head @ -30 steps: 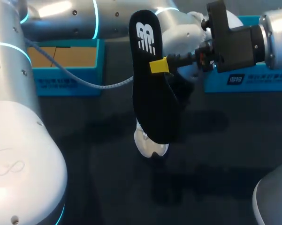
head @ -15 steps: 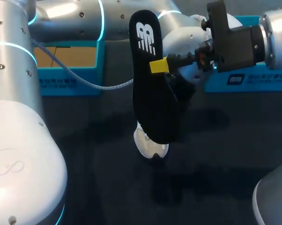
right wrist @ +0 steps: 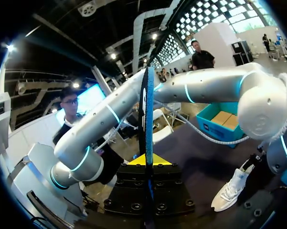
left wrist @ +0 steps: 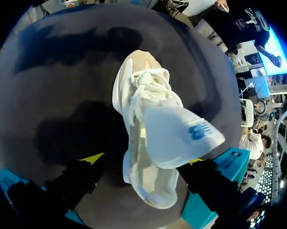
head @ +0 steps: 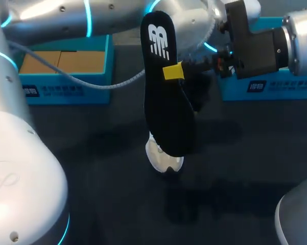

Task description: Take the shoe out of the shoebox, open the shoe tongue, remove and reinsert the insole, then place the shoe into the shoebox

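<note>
Above the desk's [head: 92, 168] middle, the right claw [head: 174, 71] is clenched on the edge of the black insole [head: 166, 102], holding it upright over the white shoe [left wrist: 145, 133] on the desk. The left claw [left wrist: 144, 160] is released, its fingers straddling the heel without touching. The insole looks light, thin and floppy, so it is best gripped mid-length, and the soft shoe at its firmer heel.

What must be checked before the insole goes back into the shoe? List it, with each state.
1. Insole gripped: ok. The right pincer is shut on the insole, which hangs upright.
2. Shoe sole down on the table: ok.
3. Tongue lifted off the laces: ok.
4. Shoe steadied: not ok. The left pincer is open, a finger on either side of the heel end, with gaps.
5. Shoe opening free: cannot tell; the tongue hides it.
6. Insole lined up over the opening: cannot tell; in the head view it covers most of the shoe.
</note>
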Robot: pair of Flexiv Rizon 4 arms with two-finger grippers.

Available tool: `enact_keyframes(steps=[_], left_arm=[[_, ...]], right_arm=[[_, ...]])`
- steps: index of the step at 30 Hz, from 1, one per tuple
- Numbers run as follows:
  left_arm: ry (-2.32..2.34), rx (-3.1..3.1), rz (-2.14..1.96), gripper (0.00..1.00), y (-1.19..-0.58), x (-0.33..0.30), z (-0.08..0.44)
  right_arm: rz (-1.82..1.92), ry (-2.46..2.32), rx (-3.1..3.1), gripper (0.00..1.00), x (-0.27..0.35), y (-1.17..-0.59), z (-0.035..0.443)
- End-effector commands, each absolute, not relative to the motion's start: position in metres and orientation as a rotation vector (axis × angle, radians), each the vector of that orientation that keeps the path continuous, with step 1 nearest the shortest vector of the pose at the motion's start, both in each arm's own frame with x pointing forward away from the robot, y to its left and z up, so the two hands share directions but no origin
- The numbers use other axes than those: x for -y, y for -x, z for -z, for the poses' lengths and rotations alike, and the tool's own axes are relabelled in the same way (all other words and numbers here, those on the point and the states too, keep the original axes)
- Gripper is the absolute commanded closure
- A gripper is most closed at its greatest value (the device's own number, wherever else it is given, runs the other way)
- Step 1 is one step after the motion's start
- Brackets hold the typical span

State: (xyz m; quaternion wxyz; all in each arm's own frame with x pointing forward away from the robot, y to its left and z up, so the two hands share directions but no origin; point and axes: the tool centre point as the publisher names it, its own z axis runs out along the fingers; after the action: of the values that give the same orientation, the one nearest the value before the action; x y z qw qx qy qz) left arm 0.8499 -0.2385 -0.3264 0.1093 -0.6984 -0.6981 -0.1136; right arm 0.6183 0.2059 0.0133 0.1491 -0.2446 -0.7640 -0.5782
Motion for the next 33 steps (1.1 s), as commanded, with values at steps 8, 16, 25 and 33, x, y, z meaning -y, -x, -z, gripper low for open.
enact_keyframes(steps=[8, 16, 25, 33], left_arm=[[2.238, 2.305, 0.104, 0.00, -0.842, 0.191, 0.275], [2.421, 2.394, -0.107, 0.00, -0.831, 0.166, 0.253], [2.475, 2.395, -0.165, 0.00, -0.828, 0.156, 0.247], [2.475, 2.395, -0.165, 0.00, -0.828, 0.156, 0.247]], right_arm=[[1.658, 0.706, 2.198, 1.00, -0.211, -0.621, -0.013], [1.658, 0.706, 2.198, 1.00, -0.211, -0.621, -0.013], [1.658, 0.706, 2.198, 1.00, -0.211, -0.621, -0.013], [1.658, 0.706, 2.198, 1.00, -0.211, -0.621, -0.013]])
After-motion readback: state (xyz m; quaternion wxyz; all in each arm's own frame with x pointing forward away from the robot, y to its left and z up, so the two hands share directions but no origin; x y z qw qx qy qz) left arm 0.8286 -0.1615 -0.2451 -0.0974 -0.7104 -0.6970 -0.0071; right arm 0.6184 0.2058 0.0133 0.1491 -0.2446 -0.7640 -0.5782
